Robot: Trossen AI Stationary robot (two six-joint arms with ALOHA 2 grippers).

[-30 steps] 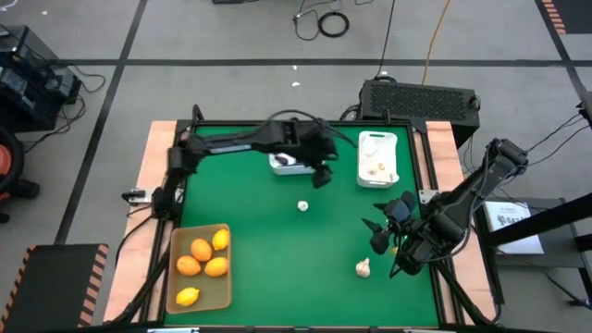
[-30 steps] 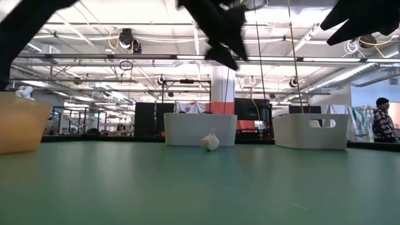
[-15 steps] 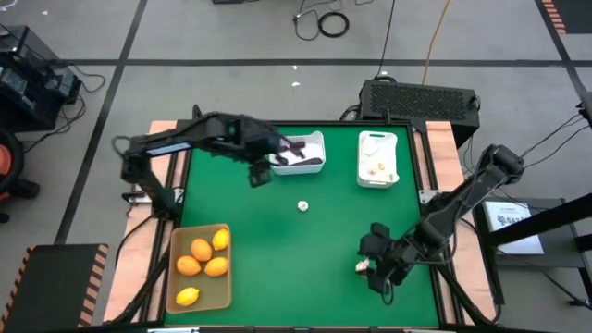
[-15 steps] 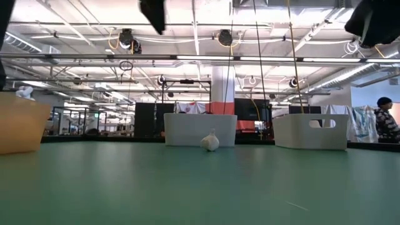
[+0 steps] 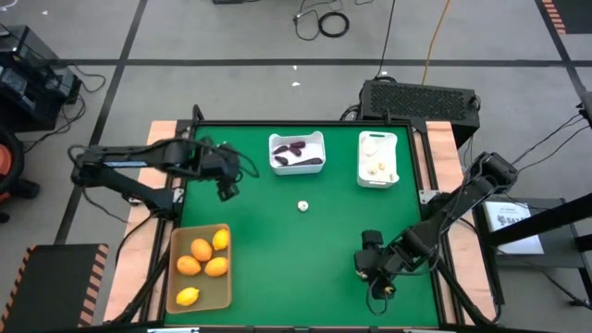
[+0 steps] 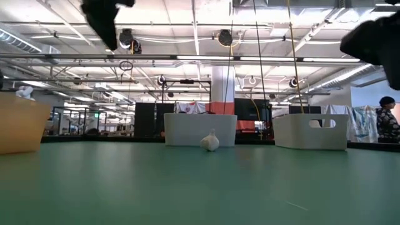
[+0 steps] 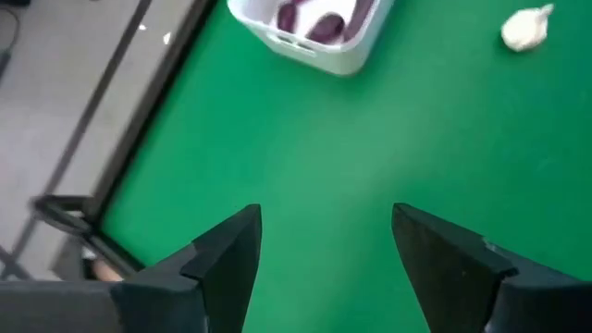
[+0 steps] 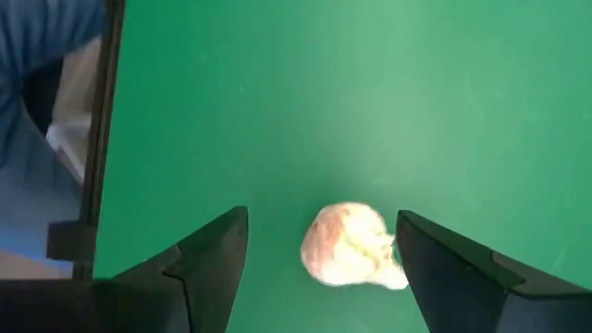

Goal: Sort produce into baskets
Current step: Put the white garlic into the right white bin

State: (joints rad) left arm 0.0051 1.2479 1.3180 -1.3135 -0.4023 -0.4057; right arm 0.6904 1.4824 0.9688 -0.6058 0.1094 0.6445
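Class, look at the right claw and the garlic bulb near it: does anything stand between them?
Nothing visible does. In the right wrist view the garlic bulb lies on bare green mat between the open fingers of the right claw, not yet gripped.

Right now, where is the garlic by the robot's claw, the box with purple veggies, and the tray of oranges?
garlic bulb (image 8: 351, 248), right wrist view, on its rounded middle.
white bin with purple pieces (image 5: 315, 141), high view, on its rim.
tan tray of orange fruits (image 5: 178, 235), high view, on its wall.

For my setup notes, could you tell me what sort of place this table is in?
Probably a large industrial lab or workshop: the low view shows a high ceiling with strip lights and metal racks behind the green table, and cables lie on the concrete floor.
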